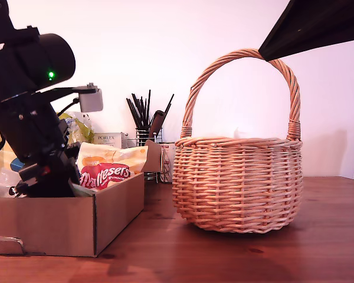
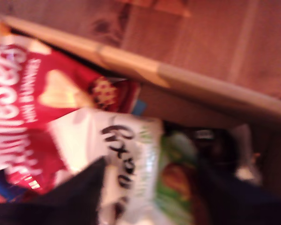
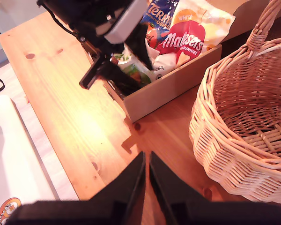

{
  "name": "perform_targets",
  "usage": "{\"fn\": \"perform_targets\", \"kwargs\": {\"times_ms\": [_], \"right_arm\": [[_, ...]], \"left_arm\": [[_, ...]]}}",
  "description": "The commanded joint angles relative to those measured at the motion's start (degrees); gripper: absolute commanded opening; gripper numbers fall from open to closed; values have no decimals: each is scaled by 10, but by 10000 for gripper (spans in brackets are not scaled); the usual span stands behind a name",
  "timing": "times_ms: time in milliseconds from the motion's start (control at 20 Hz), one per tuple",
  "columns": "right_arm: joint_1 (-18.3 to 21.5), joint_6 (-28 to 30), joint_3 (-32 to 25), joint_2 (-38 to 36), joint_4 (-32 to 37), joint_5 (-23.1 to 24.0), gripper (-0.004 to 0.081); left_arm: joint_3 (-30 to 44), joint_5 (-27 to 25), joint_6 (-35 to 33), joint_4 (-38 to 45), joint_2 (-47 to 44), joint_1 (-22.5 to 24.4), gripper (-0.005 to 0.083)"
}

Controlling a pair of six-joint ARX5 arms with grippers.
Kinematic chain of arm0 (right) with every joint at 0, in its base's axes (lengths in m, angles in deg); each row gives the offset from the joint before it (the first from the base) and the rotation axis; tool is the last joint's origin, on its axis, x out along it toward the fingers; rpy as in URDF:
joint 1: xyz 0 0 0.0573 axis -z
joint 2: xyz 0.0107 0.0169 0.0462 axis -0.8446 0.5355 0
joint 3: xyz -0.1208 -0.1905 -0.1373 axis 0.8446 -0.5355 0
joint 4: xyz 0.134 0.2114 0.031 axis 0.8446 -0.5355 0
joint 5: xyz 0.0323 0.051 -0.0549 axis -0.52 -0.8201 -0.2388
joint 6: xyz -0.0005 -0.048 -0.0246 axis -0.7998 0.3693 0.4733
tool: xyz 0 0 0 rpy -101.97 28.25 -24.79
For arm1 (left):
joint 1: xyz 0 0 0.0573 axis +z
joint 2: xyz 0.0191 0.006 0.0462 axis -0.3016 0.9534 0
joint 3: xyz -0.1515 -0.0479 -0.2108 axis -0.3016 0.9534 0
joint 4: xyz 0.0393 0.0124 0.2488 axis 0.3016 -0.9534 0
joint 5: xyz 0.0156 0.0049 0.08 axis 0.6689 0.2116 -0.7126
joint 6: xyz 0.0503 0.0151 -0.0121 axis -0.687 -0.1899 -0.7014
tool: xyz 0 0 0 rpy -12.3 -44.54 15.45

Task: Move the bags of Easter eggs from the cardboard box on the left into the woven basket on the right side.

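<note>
You see the cardboard box (image 1: 76, 221) nearest, at the exterior view's left on the wooden table (image 1: 236, 259). My first tool (image 2: 150, 187) is down inside it, fingers spread wide on either side of the white Galaxy bag (image 2: 122, 159), not yet closed on it. Beside that bag lies the red Maltesers bag (image 2: 33, 108), which also rises above the box wall in the exterior view, and a dark blue Terry's bag (image 3: 160, 9) shows at the back of the box in the second wrist view. My second tool (image 3: 146, 180) hangs above the bare table between the box and the woven basket (image 1: 239, 183), its fingers pressed together on nothing. The basket stands at the exterior view's right, just beside the box. Behind, a wire holder (image 1: 144, 138) of dark utensils stands by the wall.
</note>
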Motion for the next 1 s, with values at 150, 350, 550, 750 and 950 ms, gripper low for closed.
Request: {"fn": "perform_targets", "kwargs": {"times_ms": [150,350,550,750,950], "right_arm": [[-2,3,-12,0,1,-2,-13],[-2,3,-12,0,1,-2,-13],[-2,4,-12,0,1,-2,-13],[-2,4,-12,0,1,-2,-13],[-1,4,-12,0,0,2,-13]], "left_arm": [[11,-12,1,-26,15,2,-24],[-31,-12,3,-76,-13,2,-24],[-57,-12,3,-98,-53,2,-24],[-67,-5,5,-108,-101,-5,-24],[-68,25,9,-99,-159,-30,-24]]}}
